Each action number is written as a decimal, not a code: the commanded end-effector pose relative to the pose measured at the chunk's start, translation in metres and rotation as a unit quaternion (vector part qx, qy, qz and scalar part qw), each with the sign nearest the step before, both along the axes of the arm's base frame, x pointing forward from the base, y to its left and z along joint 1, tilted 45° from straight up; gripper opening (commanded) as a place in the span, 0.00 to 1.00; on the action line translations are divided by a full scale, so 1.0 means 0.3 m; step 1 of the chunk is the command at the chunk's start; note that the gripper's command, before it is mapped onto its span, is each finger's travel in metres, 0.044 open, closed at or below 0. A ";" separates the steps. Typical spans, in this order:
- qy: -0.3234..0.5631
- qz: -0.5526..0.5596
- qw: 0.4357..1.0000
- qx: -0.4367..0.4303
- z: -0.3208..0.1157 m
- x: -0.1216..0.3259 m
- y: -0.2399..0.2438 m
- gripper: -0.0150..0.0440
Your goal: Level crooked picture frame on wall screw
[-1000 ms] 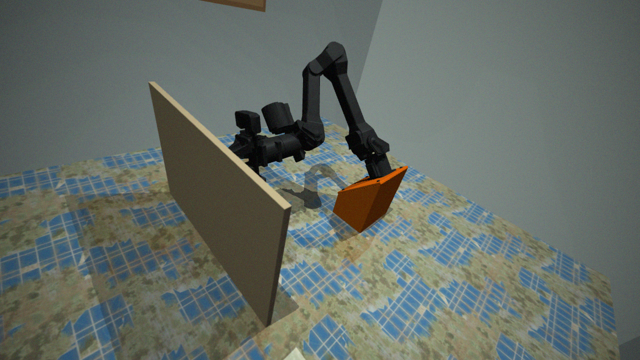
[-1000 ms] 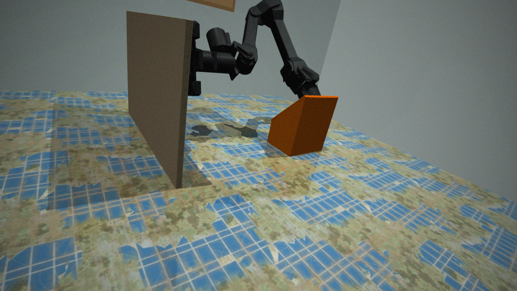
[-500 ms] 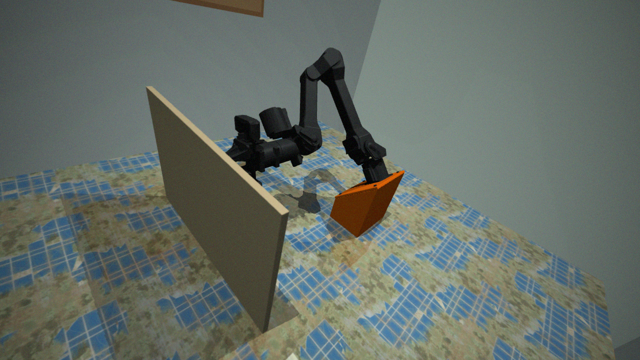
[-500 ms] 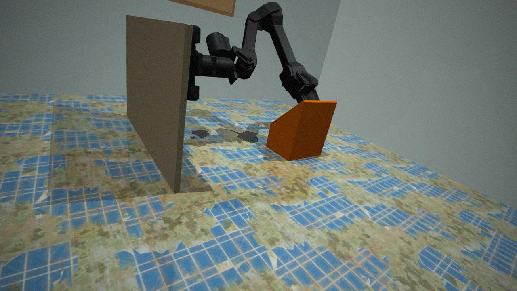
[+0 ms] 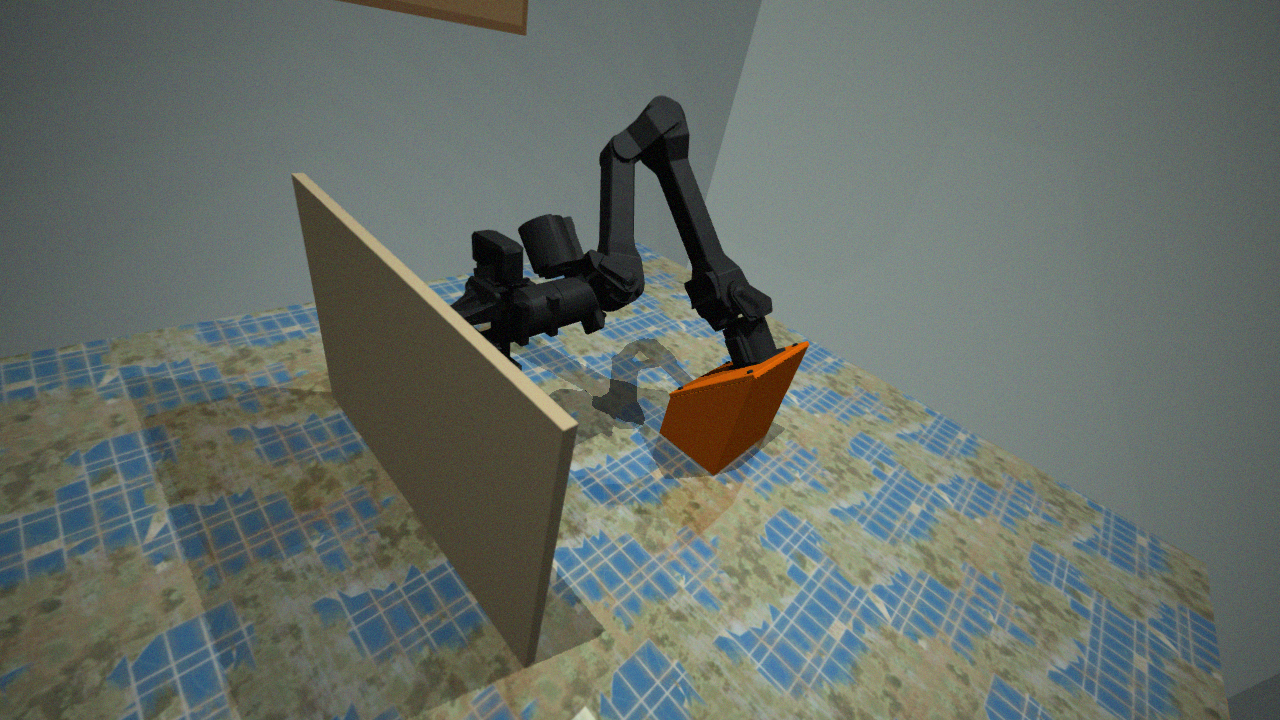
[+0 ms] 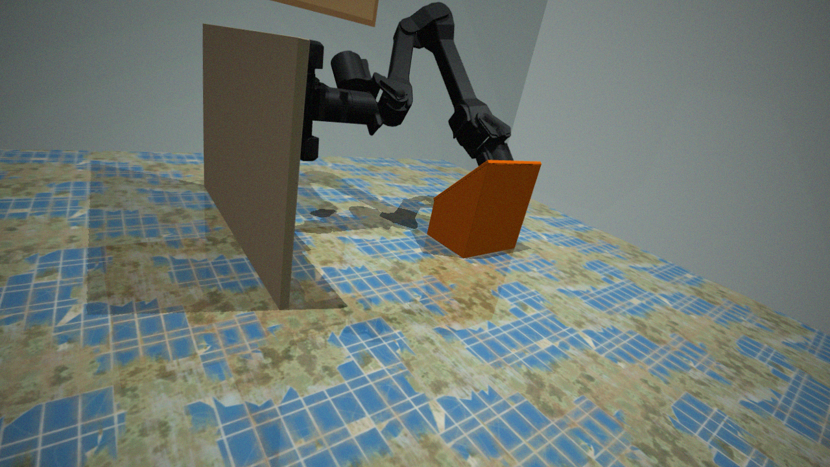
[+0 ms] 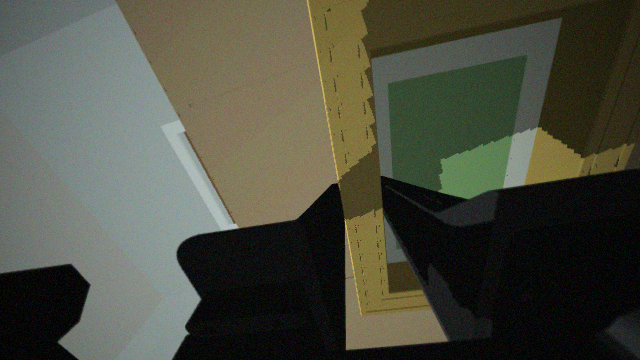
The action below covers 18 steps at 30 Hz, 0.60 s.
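A picture frame (image 7: 367,250) with a yellow wooden border, a pale mat and a green picture hangs in front of the beige upright panel (image 5: 438,429) (image 6: 249,150) (image 7: 250,100). My gripper (image 7: 357,187) is shut on one long side of its border, with one black finger on each side of it. The frame's lower end shows past the fingers in the wrist view, and shadow covers part of its face. In the top and exterior views the panel hides the frame and my fingertips. The screw and the notched strip are not visible. I cannot tell how level the frame is.
The black arm (image 5: 615,201) (image 6: 400,69) arches from its base on a slanted orange block (image 5: 707,425) (image 6: 504,215) toward the panel. The panel stands on a blue-patterned table (image 5: 805,617) (image 6: 371,377). Another framed piece (image 5: 483,13) (image 6: 348,6) is high on the back wall.
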<state>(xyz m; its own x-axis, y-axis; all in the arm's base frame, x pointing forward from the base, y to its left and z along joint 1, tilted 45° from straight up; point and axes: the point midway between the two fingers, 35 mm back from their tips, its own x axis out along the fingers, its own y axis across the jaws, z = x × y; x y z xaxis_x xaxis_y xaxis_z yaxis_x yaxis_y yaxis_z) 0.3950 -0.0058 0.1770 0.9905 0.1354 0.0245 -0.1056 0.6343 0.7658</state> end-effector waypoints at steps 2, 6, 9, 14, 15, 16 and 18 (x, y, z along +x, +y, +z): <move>-0.002 -0.003 1.000 -0.017 0.000 0.000 0.000 0.25; -0.004 -0.003 1.000 -0.027 0.001 0.000 0.001 0.25; -0.005 -0.003 0.999 -0.032 0.001 -0.001 0.001 0.25; -0.007 -0.003 0.999 -0.048 0.002 -0.001 0.002 0.25; -0.007 -0.003 0.999 -0.048 0.002 -0.001 0.002 0.25; -0.007 -0.004 0.999 -0.050 0.002 -0.001 0.002 0.25; -0.007 -0.001 0.999 -0.044 0.002 0.000 0.003 0.30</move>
